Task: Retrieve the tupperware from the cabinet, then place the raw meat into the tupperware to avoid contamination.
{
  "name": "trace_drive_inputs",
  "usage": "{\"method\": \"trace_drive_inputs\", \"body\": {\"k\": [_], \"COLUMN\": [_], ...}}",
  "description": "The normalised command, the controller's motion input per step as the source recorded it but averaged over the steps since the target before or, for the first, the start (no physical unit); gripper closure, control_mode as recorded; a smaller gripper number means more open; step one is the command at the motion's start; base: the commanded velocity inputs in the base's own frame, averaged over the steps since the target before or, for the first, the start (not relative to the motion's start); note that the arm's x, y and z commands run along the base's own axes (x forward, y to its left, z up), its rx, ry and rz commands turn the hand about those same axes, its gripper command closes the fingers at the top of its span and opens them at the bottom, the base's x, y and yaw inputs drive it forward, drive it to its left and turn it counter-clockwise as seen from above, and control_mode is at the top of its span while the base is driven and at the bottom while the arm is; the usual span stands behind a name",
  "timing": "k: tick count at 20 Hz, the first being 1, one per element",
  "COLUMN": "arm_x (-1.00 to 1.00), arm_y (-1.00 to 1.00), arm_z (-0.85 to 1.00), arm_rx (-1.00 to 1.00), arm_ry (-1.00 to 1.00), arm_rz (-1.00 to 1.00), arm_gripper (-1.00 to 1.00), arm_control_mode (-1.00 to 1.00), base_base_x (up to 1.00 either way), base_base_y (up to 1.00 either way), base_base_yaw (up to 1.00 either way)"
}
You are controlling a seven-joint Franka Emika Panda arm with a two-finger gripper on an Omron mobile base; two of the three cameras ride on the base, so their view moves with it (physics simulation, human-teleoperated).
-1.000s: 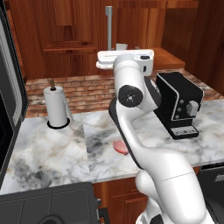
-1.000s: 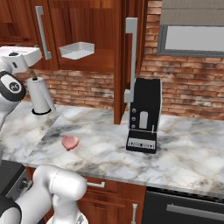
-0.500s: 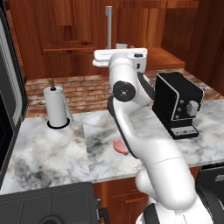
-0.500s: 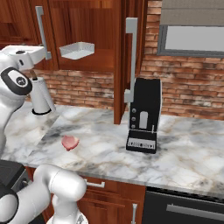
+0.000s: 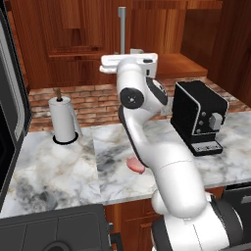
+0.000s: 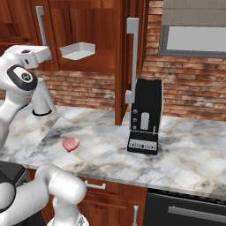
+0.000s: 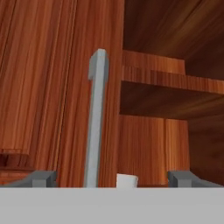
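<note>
The tupperware [image 6: 78,50], a shallow whitish box, rests on the lower shelf of the open reddish-brown cabinet [image 6: 95,22]; in the hand view only its white corner [image 7: 126,180] peeks up between my fingertips. My gripper [image 7: 113,178] is open and empty, level with that shelf and short of it, facing a silver bar handle [image 7: 96,118]. In the right base view the gripper [image 6: 43,54] hangs left of the tupperware. The raw meat [image 6: 70,143], a pink oval slab, lies on the marble counter; in the left base view the meat [image 5: 134,165] is partly hidden by my arm.
A black coffee machine [image 6: 145,116] stands on the counter right of the cabinet's open door [image 6: 130,62]. A white paper-towel roll [image 5: 63,120] stands at the back left. A dark appliance [image 5: 12,112] flanks the counter's left end, and a brick wall [image 6: 194,84] backs it.
My hand has crept forward toward the open cabinet shelf and the tupperware. The meat, coffee machine and paper-towel roll have stayed put.
</note>
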Motion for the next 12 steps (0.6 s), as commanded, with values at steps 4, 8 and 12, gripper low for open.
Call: {"method": "trace_drive_inputs", "body": {"k": [4, 8, 12], "arm_x": [0.36, 0.35, 0.34], "arm_y": [0.05, 0.05, 0.07], "arm_z": [-0.06, -0.05, -0.06], "arm_rx": [0.0, 0.0, 0.0], "arm_ry": [0.0, 0.0, 0.0], "arm_rz": [0.0, 0.0, 0.0], "arm_gripper": [-1.0, -1.0, -1.0], "arm_control_mode": [-1.0, -1.0, -1.0], "base_base_x": [0.0, 0.0, 0.0], "base_base_y": [0.0, 0.0, 0.0], "base_base_yaw": [0.0, 0.0, 0.0]}}
